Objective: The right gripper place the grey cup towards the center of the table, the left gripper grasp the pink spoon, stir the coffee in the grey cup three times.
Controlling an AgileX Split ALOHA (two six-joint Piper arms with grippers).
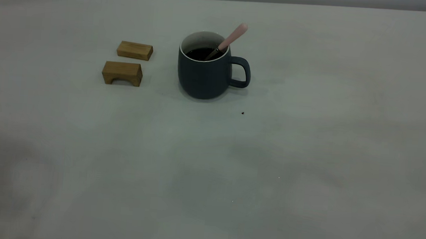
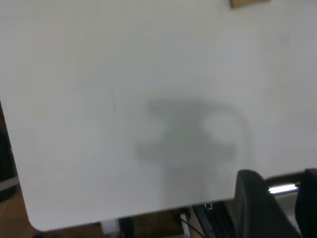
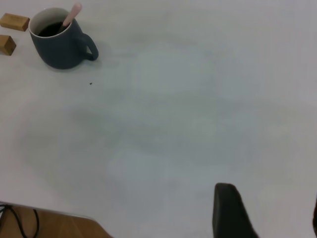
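Observation:
The grey cup stands upright near the middle of the table, handle pointing right, with dark coffee inside. The pink spoon leans in the cup, bowl in the coffee and handle sticking out over the rim on the handle side. Neither gripper shows in the exterior view. The left gripper hovers open over the table's near edge, holding nothing. The right gripper is open and empty, far from the cup and spoon.
Two small wooden blocks lie left of the cup, the nearer one arch-shaped. A tiny dark speck sits in front of the cup. The table's edge and a rounded corner show in the wrist views.

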